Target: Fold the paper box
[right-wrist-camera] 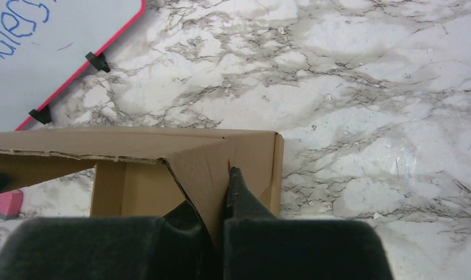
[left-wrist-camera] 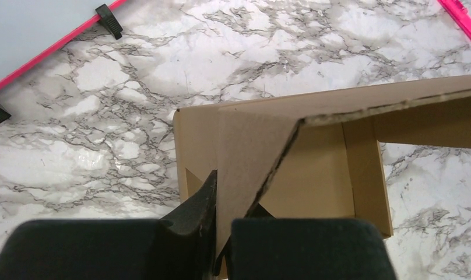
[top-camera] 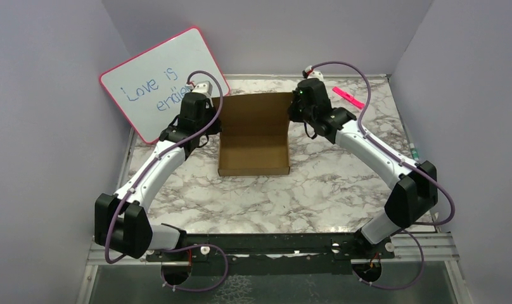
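The paper box (top-camera: 253,155) is a shallow brown cardboard tray in the middle of the table, with its lid (top-camera: 256,109) standing up at the far side. My left gripper (top-camera: 217,115) is at the lid's left end and is shut on the lid's side flap (left-wrist-camera: 245,157), which runs down between the fingers of the left gripper (left-wrist-camera: 230,195). My right gripper (top-camera: 296,107) is at the lid's right end. In the right wrist view the right gripper (right-wrist-camera: 213,189) pinches the other side flap (right-wrist-camera: 204,166). The tray's inside (left-wrist-camera: 315,181) lies open below the lid.
A pink-framed whiteboard (top-camera: 161,82) with blue writing leans at the back left, close behind my left arm. A pink marker (top-camera: 348,97) lies at the back right. A pink eraser (right-wrist-camera: 6,204) shows beyond the box. Grey walls enclose the marble table (top-camera: 317,190).
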